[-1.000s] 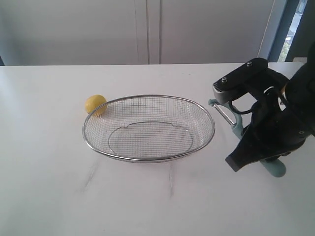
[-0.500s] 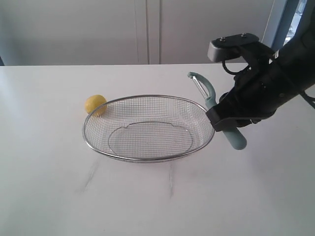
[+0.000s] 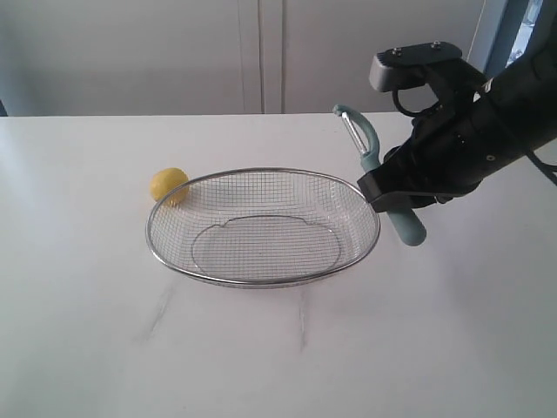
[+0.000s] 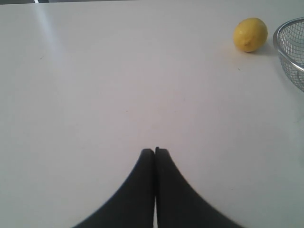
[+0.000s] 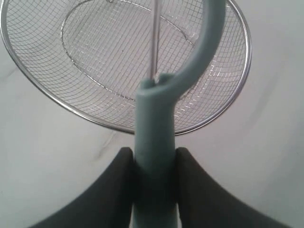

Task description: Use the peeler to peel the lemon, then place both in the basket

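Observation:
A small yellow lemon (image 3: 169, 185) rests on the white table, touching the far left outside of the wire mesh basket (image 3: 261, 279); the left wrist view shows the lemon (image 4: 250, 34) beside the basket's rim (image 4: 288, 56). My right gripper (image 3: 389, 197) is shut on the handle of the teal peeler (image 3: 370, 153), held in the air just right of the basket, head pointing up and away. In the right wrist view the peeler (image 5: 156, 118) sits between the fingers above the basket (image 5: 216, 121). My left gripper (image 4: 155, 151) is shut on nothing, over bare table, well apart from the lemon.
The white table (image 3: 78, 331) spreads wide around the basket. A pale wall with cabinet seams runs behind it, and a dark window frame (image 3: 500, 43) stands at the far right. My right arm's black body (image 3: 487, 122) hangs over the table's right side.
My right gripper has lifted the peeler off the table, swung it left toward the basket's right rim and raised it a little further. Lemon and basket have not moved.

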Motion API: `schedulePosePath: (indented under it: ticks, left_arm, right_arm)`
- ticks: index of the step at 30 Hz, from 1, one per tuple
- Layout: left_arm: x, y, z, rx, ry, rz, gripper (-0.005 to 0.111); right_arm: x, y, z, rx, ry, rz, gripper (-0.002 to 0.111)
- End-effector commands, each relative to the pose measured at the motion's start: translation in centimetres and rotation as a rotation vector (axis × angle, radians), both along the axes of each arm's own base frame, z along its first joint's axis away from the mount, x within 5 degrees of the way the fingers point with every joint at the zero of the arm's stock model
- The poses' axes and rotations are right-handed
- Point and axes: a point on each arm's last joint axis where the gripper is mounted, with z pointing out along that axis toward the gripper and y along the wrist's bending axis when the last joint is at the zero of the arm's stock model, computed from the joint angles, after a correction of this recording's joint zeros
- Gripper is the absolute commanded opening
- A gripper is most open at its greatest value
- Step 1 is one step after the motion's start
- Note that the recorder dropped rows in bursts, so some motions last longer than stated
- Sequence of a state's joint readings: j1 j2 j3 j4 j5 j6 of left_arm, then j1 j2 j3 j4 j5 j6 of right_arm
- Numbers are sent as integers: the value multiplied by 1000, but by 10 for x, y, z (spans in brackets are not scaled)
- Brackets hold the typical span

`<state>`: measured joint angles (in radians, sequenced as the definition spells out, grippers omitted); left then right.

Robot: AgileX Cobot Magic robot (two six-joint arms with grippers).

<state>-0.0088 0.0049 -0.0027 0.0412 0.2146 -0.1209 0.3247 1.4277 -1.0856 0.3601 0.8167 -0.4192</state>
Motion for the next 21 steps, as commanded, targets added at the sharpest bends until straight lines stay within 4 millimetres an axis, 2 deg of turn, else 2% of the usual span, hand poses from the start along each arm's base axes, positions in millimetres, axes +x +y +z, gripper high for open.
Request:
schedulePosePath:
  ticks: [1,5,21]
  left_arm:
    - [0,0,0,0,-7,-8,0]
    - [0,1,0,92,-8,-28,0]
    - [1,1,4,98,-54,-28,0]
  right_arm:
    - [2,-1,3,15,-13,-17,0]
    - [2,-1,3,15,-13,-17,0]
    - [2,-1,3,15,-13,-17,0]
